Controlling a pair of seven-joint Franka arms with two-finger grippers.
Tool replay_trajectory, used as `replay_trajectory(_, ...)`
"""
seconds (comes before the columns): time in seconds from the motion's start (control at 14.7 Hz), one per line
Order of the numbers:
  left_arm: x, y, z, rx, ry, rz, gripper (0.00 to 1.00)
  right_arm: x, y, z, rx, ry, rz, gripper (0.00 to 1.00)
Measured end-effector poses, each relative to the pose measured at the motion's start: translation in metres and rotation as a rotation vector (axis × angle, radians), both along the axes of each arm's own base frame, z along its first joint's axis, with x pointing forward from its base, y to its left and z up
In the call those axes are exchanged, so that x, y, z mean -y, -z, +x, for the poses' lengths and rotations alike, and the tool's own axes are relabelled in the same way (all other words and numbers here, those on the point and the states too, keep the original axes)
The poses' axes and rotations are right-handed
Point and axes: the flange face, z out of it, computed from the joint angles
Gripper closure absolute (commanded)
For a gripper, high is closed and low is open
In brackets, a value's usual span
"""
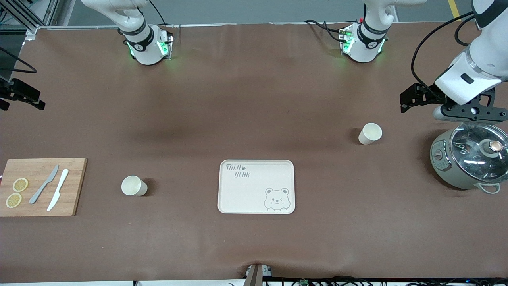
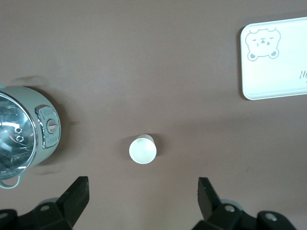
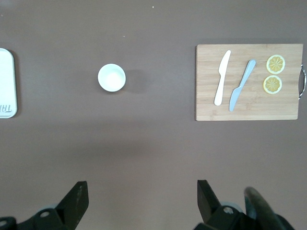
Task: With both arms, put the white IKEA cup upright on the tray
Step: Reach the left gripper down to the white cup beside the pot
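Observation:
The cream-white tray (image 1: 256, 186) with "TAIJI BEAR" lettering lies empty near the table's middle; it also shows in the left wrist view (image 2: 276, 62) and, as an edge only, in the right wrist view (image 3: 7, 84). One white cup (image 1: 370, 133) stands upright toward the left arm's end (image 2: 142, 149). A second white cup (image 1: 134, 185) stands upright toward the right arm's end (image 3: 112, 77). My left gripper (image 2: 142, 191) is open and empty, high over the table beside the pot (image 1: 470, 113). My right gripper (image 3: 141, 196) is open and empty, high over bare table.
A grey-green electric pot with a glass lid (image 1: 468, 159) stands at the left arm's end (image 2: 24, 139). A wooden cutting board (image 1: 39, 186) with two knives and two lemon slices lies at the right arm's end (image 3: 249, 81).

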Motion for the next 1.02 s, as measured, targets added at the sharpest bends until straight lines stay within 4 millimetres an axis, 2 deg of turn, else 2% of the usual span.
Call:
replay_trajectory(0.41,0.0,0.002,0.0,-0.002,-0.001,0.007,0.0,0.0,0.004,0.001,-0.001,-0.01,-0.006,0.0)
replay_trajectory(0.54,0.001,0.01,-0.001,-0.02,-0.007,0.01,0.0,0.0,0.004,0.001,-0.001,-0.01,-0.006,0.0)
replay_trajectory(0.68,0.001,0.034,-0.001,-0.04,-0.007,0.015,0.0,0.0,0.004,0.001,-0.001,-0.01,-0.006,0.0)
replay_trajectory(0.82,-0.002,0.068,-0.003,-0.011,-0.011,0.011,0.0,0.0,0.004,0.001,-0.002,-0.011,-0.006,0.0)
replay_trajectory(1.02,-0.017,0.124,-0.02,0.007,-0.028,0.012,0.0,-0.001,0.005,0.001,-0.003,-0.012,-0.006,0.0)
